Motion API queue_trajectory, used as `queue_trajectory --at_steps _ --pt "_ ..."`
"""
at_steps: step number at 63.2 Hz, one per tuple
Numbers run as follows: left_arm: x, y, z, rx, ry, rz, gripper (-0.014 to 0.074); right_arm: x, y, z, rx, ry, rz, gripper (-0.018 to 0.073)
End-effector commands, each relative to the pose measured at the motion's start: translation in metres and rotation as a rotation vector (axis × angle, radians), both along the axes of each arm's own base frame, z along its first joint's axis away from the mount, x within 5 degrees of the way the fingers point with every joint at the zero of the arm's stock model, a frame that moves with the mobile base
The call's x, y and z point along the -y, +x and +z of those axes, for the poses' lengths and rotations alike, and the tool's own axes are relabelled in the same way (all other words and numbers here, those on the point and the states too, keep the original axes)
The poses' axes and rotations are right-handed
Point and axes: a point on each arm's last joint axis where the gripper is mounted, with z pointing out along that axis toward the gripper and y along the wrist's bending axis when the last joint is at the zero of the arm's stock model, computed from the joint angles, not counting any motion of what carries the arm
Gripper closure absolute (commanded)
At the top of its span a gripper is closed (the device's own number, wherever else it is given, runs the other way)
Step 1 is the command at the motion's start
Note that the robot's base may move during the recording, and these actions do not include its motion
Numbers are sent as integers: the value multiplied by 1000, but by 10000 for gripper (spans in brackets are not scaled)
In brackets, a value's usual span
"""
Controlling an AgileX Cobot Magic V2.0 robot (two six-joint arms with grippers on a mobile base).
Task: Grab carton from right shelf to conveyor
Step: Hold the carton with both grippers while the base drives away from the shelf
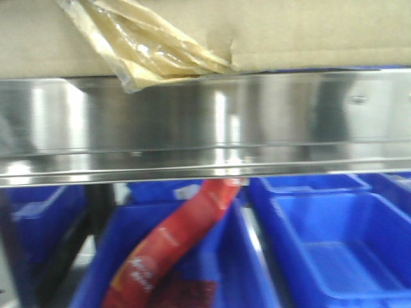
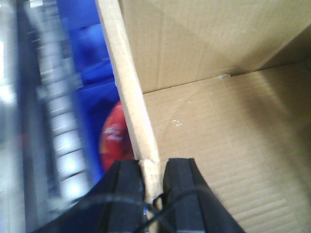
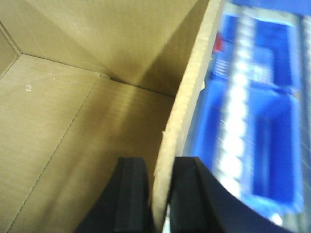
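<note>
"So where was the carton (image 1: 308, 32)?"

"Just above the steel rail of the right shelf (image 1: 205, 122), over the blue bins (image 1: 334, 250). My left gripper (image 2: 151, 180) was clamped on one side wall, my right gripper (image 3: 163, 187) on the opposite one."

"Why both walls?"

"I judged it too wide for one arm. Pinching both open edges would hold it level for carrying to the conveyor, which was out of sight."
</note>
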Motion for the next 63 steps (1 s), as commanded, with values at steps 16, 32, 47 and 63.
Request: queue_trajectory --at_steps 16,32,47,63 --pt "-2 -1 5 53 17 -7 615 1 -6 8 59 11 20 625" --pt "-2 -1 5 53 17 -7 615 1 -6 8 59 11 20 625" --pt "-2 -1 5 53 17 -7 615 1 -6 8 59 11 20 625" --pt "-2 -1 5 53 17 -7 615 1 -6 8 59 11 20 625"
